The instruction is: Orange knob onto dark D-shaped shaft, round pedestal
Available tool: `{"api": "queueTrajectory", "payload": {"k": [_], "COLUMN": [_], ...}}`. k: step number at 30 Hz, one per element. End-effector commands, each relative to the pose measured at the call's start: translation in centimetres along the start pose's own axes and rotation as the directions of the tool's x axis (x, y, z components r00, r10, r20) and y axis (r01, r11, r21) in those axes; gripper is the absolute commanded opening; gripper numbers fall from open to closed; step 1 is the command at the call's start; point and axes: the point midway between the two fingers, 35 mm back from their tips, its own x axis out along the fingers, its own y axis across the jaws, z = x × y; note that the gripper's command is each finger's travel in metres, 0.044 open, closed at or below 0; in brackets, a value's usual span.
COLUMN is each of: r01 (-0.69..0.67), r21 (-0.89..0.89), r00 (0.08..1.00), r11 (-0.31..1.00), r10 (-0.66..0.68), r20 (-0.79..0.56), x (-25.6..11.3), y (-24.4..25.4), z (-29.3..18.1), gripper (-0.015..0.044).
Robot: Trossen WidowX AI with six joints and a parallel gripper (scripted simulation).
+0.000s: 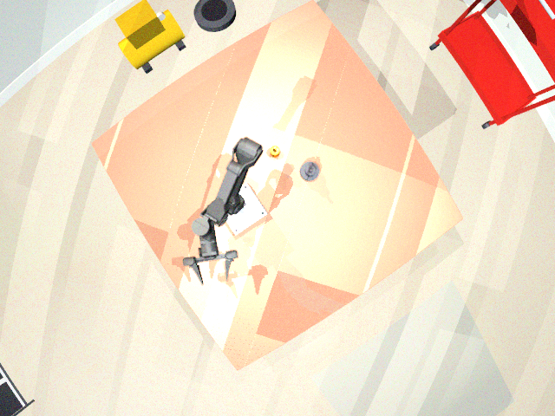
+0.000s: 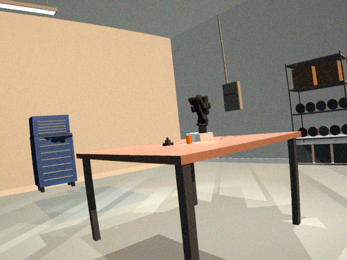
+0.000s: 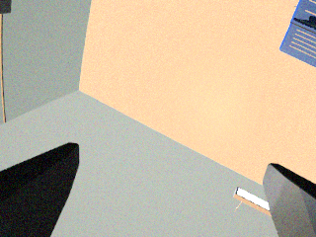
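Note:
The orange knob (image 1: 274,151) (image 2: 188,139) stands on the table, near the arm's elbow in the top view. The round dark pedestal (image 1: 305,177) (image 2: 167,144) stands a short way from the knob, with the dark shaft (image 1: 310,170) (image 2: 167,139) upright at its middle and nothing on it. The shaft's flat side cannot be made out. My gripper (image 1: 214,282) (image 3: 175,164) is open and empty, on the far side of the arm's base from the knob and pedestal. In the wrist view its fingers stand wide apart against the wall and ceiling.
The arm's white base block (image 1: 253,215) (image 2: 206,136) sits on the table (image 1: 331,250) (image 2: 134,149). The arm (image 1: 231,183) (image 2: 202,109) rises above it. A red cart, a yellow machine and a blue cabinet (image 2: 53,151) stand on the floor away from the table.

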Motion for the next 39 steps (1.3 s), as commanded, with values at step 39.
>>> {"api": "queueTrajectory", "payload": {"k": [39], "r01": [0.291], "r21": [-0.773], "r00": [-0.079], "r11": [-0.564], "r10": [-0.819], "r20": [0.568], "x": [-15.7], "y": [-39.1], "z": [0.1], "gripper": [0.044]}}
